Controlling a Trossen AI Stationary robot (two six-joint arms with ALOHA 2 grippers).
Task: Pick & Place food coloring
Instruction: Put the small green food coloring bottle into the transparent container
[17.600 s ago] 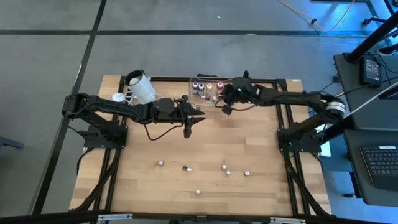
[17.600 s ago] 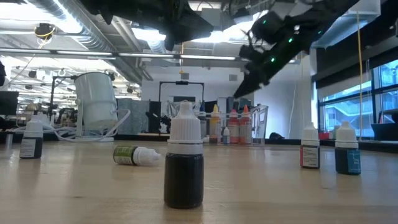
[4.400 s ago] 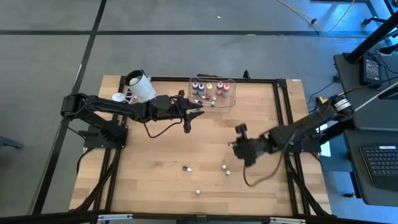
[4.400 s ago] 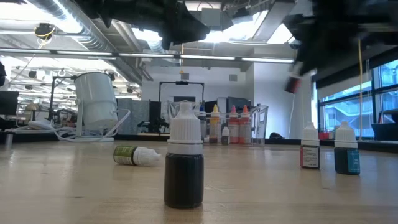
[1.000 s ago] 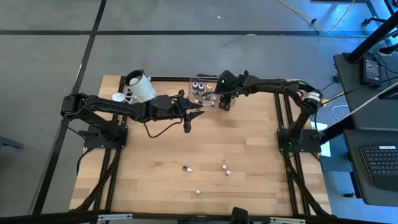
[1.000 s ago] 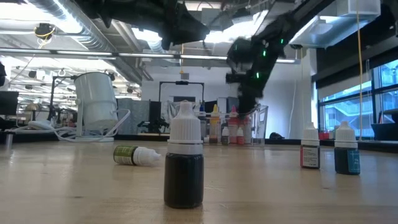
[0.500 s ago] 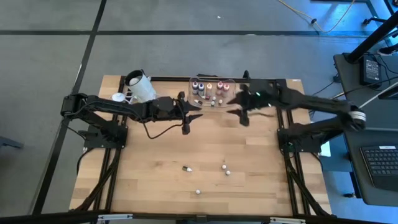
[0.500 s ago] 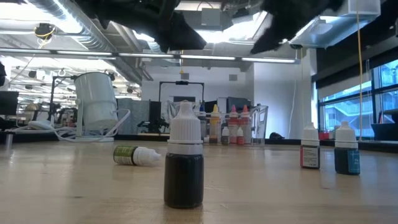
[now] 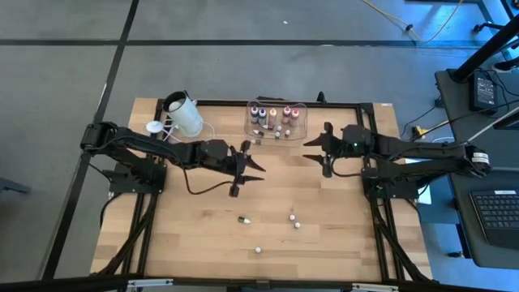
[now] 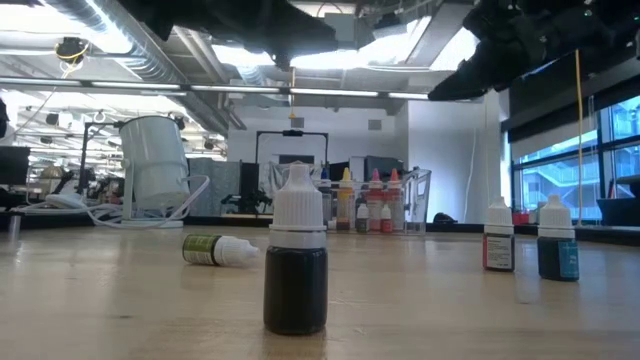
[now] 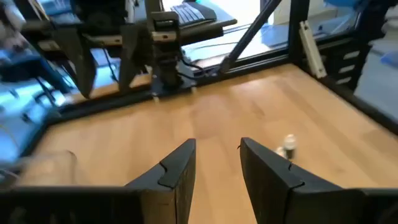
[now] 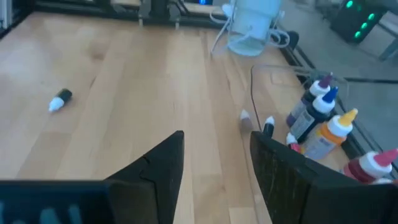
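Four small pale-capped dye bottles (image 9: 293,219) wait on the wooden counter (image 9: 324,243); left hand (released, like right hand) should descend squarely over one.

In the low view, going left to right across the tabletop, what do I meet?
White cup → green bottle lying on its side → dark bottle with white cap, nearest the camera → clear tub of bottles at the back → red bottle → blue bottle.
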